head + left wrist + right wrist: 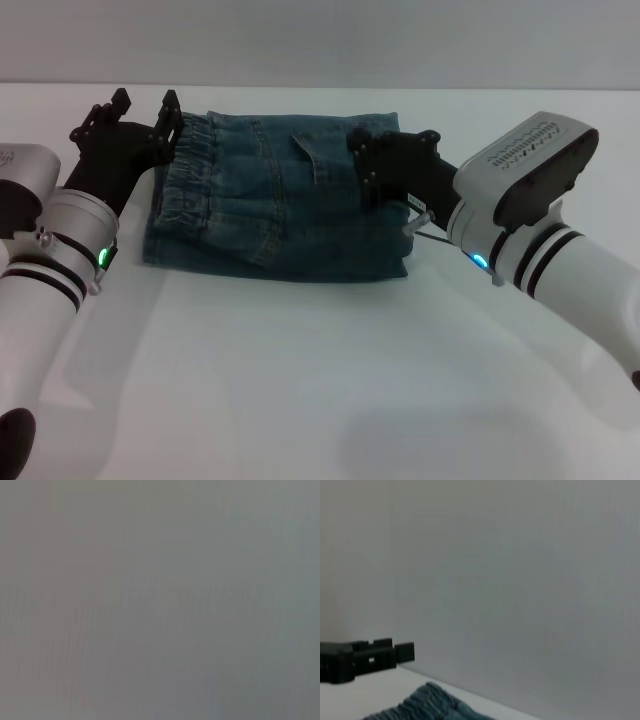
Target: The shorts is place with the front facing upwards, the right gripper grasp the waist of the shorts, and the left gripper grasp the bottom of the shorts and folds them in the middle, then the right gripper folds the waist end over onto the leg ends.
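Nearest the head camera were two white arms, one entering from each lower corner of the frame, over a white table (300, 400). One pair of shorts (280, 200) lay in the upper middle of the frame, folded into a compact rectangle with its long axis running left to right. The waist of the shorts (190, 165), a ruffled band, sat along the left edge of the bundle and ran from far to near. I could not pick out the leg hems in the stack.

At the upper left, the left gripper (145, 115) hung just beside the waist end, its two prongs spread apart and holding nothing. The right gripper (385, 160) lay over the right part of the denim; its fingertips merged with the dark body, but they were closed; whether they were pinching cloth could not be told.

From the left wrist, only a blank grey field showed.

From the right wrist, mostly pale wall showed. A ruffled strip of the shorts (427, 705) was cut off at the bottom edge, and the left gripper (395, 652) stood at the lower left, apart from the cloth.
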`<action>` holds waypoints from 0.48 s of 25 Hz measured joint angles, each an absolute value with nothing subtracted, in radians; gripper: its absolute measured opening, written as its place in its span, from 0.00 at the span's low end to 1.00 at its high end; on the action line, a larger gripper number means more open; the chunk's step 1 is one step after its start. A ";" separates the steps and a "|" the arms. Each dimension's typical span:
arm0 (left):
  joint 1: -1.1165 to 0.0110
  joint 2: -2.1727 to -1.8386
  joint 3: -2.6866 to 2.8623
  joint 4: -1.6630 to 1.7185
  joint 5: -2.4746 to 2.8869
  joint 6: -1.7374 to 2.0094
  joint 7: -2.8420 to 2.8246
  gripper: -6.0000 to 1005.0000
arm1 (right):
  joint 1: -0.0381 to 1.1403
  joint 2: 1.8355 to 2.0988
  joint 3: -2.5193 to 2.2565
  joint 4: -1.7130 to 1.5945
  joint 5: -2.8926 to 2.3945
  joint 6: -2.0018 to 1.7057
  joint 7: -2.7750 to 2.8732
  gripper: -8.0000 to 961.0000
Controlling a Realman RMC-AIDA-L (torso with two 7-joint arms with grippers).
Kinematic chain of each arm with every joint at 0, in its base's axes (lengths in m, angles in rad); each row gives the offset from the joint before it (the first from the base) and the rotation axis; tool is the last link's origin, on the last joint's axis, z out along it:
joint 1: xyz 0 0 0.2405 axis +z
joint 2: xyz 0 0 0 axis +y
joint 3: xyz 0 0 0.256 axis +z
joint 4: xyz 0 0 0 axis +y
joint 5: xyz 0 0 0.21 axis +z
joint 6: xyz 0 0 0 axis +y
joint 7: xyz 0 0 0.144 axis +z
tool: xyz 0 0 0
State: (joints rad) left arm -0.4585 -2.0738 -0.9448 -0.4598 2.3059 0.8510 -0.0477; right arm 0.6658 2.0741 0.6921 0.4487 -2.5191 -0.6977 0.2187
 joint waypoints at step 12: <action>-0.454 -2.075 -0.945 -0.464 2.306 0.848 -0.048 0.61 | 0.704 2.077 0.663 0.482 -2.520 -0.472 0.301 0.01</action>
State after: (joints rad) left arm -0.4537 -2.0754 -0.9448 -0.4639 2.3056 0.8482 -0.0484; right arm 0.7043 2.0768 0.6626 0.4820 -2.5203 -0.4720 0.3008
